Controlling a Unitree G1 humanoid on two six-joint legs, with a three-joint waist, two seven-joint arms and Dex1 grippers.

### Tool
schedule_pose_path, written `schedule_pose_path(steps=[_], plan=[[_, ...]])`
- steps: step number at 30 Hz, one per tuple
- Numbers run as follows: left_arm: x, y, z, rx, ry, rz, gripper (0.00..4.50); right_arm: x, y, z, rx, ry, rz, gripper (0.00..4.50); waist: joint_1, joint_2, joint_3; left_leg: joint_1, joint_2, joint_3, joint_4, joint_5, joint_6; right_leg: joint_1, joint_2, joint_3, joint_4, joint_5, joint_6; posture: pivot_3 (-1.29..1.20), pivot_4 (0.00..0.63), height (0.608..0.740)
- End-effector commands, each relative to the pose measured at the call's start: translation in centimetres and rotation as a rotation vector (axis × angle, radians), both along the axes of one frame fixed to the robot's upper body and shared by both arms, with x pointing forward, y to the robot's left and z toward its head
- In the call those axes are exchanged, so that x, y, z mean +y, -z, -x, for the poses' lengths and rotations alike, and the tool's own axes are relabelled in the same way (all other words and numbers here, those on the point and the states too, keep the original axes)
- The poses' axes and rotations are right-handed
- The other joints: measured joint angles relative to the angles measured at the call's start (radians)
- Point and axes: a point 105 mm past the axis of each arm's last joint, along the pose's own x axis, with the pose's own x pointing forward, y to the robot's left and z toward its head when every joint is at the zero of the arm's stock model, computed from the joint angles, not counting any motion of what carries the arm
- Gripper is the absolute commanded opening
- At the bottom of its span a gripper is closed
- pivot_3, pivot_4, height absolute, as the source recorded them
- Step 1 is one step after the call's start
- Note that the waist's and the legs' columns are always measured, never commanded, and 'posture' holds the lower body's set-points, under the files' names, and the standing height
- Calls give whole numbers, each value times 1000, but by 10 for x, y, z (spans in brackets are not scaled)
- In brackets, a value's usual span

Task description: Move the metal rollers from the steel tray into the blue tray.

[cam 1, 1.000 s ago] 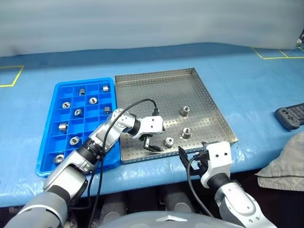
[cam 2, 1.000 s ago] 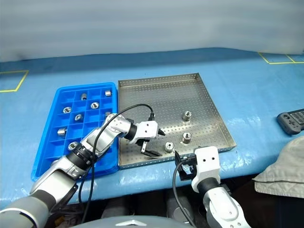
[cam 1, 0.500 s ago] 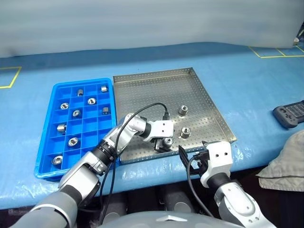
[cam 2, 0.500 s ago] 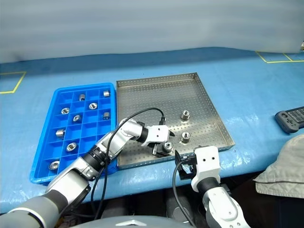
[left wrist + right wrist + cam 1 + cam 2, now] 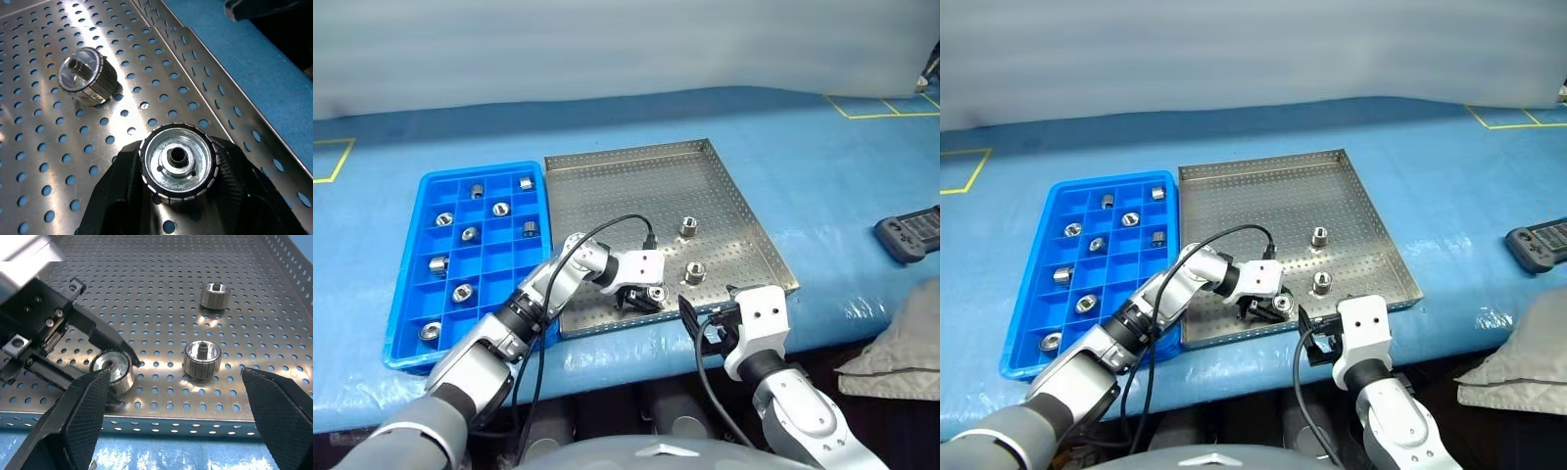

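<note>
Left claw (image 5: 644,297) clamped on roller (image 5: 657,293) near steel tray (image 5: 646,176) front rim; right claw (image 5: 176,418) agape just outside rim; two rollers (image 5: 695,272) nearby.

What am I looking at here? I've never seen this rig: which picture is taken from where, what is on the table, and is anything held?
This is a two-armed humanoid robot. The two wide pictures come from cameras on its head, looking down over its arms. The two close-ups come from cameras on its wrists, looking along each tool's black fingers.

On the blue-covered table sit a blue tray with small square compartments, several holding metal rollers, and a perforated steel tray beside it. Three rollers lie in the steel tray.

The left tool is shut on one roller near the steel tray's front rim. Two loose rollers stand nearby. The right tool hangs open at the tray's front edge, holding nothing. A dark handheld controller lies at the right.
</note>
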Motion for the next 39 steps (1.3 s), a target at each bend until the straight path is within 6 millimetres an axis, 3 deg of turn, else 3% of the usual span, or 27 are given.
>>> schedule_pose_path(steps=[1,6,14,25,39], plan=[[-3,-55,-23,-24,-201,261,1697,8,-16,-3,-64,-52,-12,4500,7,0,0,0,0,0,0,0,0,0,0,0,0,0,0,-170,150,740],[33,-95,-54,-50,-601,483,1697,21,-21,-14,-90,-141,-16,4500,22,0,0,0,0,0,0,0,0,1,1,0,-1,1,2,-89,150,740],[92,-112,-53,-180,-930,538,1697,43,-27,-34,-132,-322,30,4500,92,-1,0,1,-1,-1,0,0,0,2,2,0,0,1,2,52,150,740],[150,-89,-41,-241,-1240,440,1697,64,-29,-49,-150,-475,53,4500,173,-2,1,-1,-2,-2,0,0,1,2,1,-1,-3,2,3,170,150,740],[172,-51,-23,-152,-1386,309,1697,76,-23,-45,-130,-535,29,4500,189,-3,0,-2,-2,-3,1,0,1,2,0,-2,-4,2,2,195,150,740]])
